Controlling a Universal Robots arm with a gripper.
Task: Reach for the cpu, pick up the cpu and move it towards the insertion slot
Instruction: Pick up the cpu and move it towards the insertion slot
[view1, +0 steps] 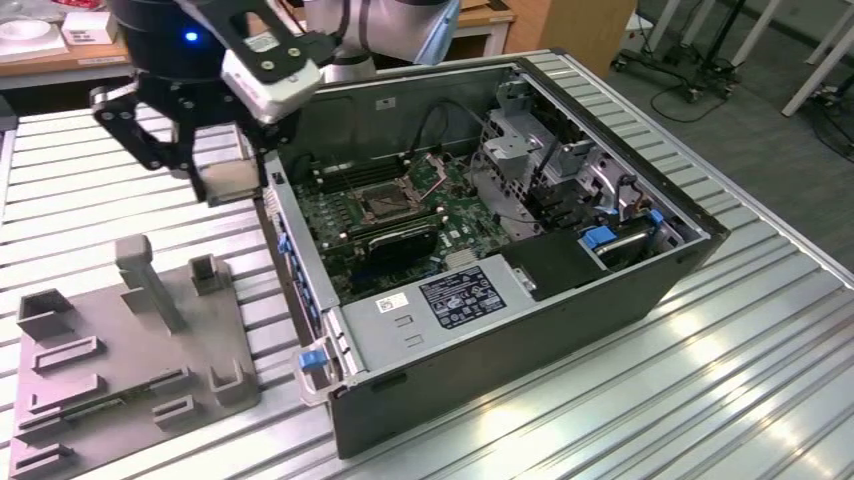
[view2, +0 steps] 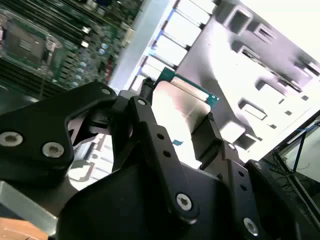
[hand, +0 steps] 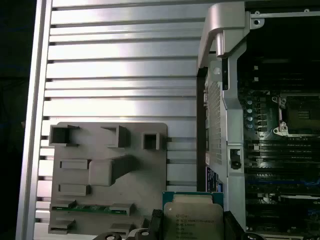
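Pincer (hand: 192, 226) clamps cpu (hand: 194, 212); first wrist view reveals its printed top.

**Clearance around the slot.** Gripper (view1: 200, 165), clasping the cpu (view1: 230, 165), hangs over bare table (view1: 80, 230) just outside the case (view1: 561, 300). The case wall (hand: 216, 100) stands between it and the slot (view1: 378, 205). The case is open above the slot. Cables (view1: 434, 130) and drive cage (view1: 534, 160) crowd the exterior view's right. Fixture (view1: 134, 370) uprights rise near the wall.
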